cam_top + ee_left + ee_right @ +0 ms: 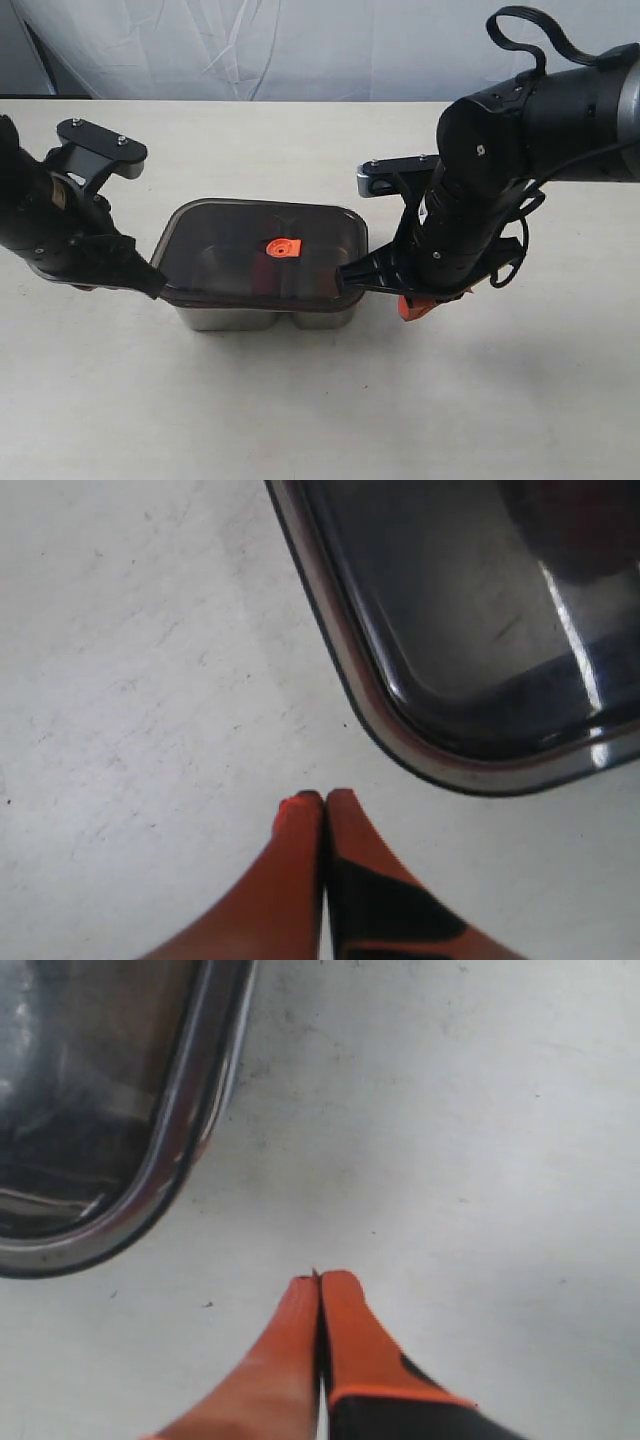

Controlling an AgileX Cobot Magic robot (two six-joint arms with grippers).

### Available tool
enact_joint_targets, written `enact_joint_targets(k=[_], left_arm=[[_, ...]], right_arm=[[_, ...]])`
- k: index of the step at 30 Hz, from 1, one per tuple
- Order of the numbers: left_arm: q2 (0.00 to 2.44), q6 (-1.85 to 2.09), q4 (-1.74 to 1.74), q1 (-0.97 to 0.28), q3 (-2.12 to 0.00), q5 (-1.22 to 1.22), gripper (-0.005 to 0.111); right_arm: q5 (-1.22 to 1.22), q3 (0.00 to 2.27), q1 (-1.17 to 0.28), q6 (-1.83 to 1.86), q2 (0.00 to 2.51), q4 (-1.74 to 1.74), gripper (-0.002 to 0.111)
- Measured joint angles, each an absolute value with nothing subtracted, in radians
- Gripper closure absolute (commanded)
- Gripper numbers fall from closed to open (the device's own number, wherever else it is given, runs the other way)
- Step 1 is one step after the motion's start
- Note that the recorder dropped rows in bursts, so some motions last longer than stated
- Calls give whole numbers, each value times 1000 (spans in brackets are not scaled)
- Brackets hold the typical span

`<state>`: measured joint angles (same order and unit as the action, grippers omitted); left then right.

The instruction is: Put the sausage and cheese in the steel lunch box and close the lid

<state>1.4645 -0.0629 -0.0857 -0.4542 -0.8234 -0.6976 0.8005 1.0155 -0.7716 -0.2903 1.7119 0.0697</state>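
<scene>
Steel lunch box (235,318), at the middle of the worktop (320,420), long axis parallel to the near edge, capped by lid (230,255); sausage and cheese not made out through it. Left gripper (152,284) and right gripper (348,275) are set at opposite short ends, equally near, fingers pressed together, nothing held.
</scene>
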Motion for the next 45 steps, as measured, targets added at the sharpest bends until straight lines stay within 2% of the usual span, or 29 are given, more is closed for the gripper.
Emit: enact_joint_targets(k=[9, 18, 35, 45], left_arm=[[1549, -47, -84, -454, -851, -676, 107], [1552, 103, 33, -450, -852, -670, 107], [1547, 114, 76, -448, -870, -698, 107], [1524, 114, 76, -448, -905, -754, 107]], right_arm=[[802, 1016, -772, -292, 1712, 65, 108], [800, 1016, -772, -292, 1712, 64, 108], [773, 1016, -772, -292, 1712, 83, 108], [732, 1016, -772, -171, 1712, 282, 108]])
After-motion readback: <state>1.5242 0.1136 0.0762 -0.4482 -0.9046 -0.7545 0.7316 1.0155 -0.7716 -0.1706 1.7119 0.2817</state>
